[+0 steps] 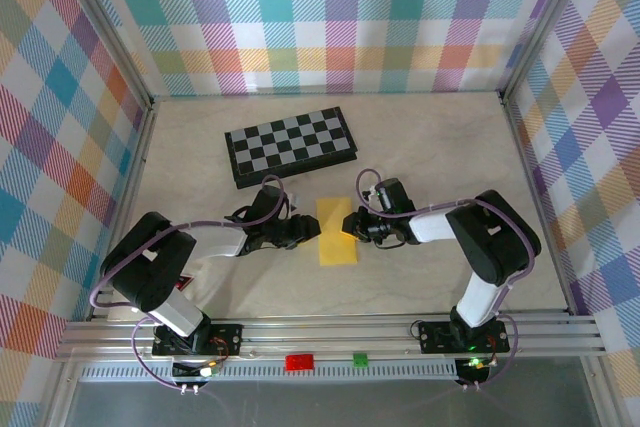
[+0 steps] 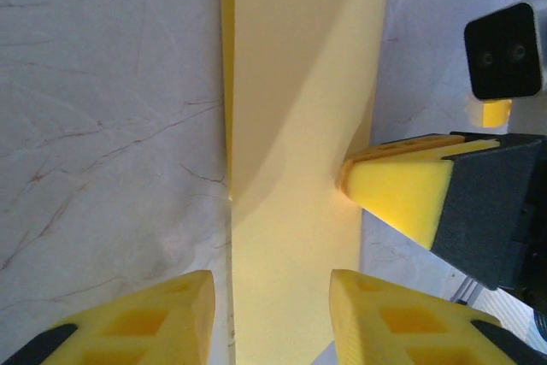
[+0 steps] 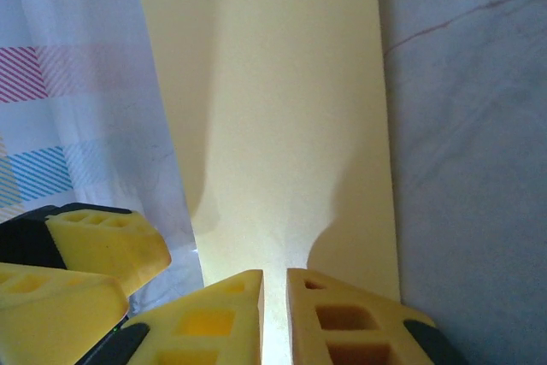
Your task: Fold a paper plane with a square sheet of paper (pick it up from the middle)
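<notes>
The square sheet of paper (image 1: 336, 234) lies flat on the table as a narrow yellow rectangle, folded lengthwise; no pointed paper plane shape is in view. My left gripper (image 1: 306, 230) is at its left edge, open. In the left wrist view its fingers (image 2: 162, 322) stand either side of the paper strip (image 2: 299, 83). My right gripper (image 1: 352, 228) comes in from the right. Its fingertips (image 3: 214, 309) are almost together over the paper (image 3: 273, 83), with a thin slit between them. One of its fingers (image 2: 397, 194) touches the strip's right edge.
A black-and-grey chessboard (image 1: 291, 144) lies behind the paper, toward the back left. Plaid walls (image 1: 60, 147) close the table on three sides. A metal rail (image 1: 330, 332) with a red tag (image 1: 298, 361) and a green tag (image 1: 360, 358) runs along the front.
</notes>
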Action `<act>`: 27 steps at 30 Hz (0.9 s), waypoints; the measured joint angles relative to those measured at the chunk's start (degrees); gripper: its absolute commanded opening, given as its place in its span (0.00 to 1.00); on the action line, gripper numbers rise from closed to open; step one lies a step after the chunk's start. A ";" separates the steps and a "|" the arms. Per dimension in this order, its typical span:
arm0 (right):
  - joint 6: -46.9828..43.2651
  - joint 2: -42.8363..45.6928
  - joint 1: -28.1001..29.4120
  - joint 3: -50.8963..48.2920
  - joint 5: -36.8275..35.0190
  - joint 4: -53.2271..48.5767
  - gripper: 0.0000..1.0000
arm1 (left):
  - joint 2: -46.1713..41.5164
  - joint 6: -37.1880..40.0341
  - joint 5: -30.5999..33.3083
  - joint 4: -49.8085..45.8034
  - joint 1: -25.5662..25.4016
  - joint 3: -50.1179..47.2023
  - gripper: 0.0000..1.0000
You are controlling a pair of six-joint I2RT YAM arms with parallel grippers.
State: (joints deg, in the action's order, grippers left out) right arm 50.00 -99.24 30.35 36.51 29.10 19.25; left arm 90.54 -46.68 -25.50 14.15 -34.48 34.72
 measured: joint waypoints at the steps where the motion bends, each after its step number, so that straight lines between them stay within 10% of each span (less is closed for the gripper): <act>1: 0.20 0.26 0.00 -0.24 0.11 0.20 0.20 | 0.00 0.00 0.11 -0.37 0.00 0.00 0.41; 27: -1.11 1.51 0.00 -0.07 -3.13 -2.91 0.18 | -0.31 1.11 0.26 -2.08 0.00 0.04 0.47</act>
State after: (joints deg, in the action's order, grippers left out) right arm 48.88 -97.73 30.35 36.45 25.98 16.34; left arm 90.24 -45.56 -25.23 12.08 -34.48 34.76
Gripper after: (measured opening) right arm 0.179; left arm 0.463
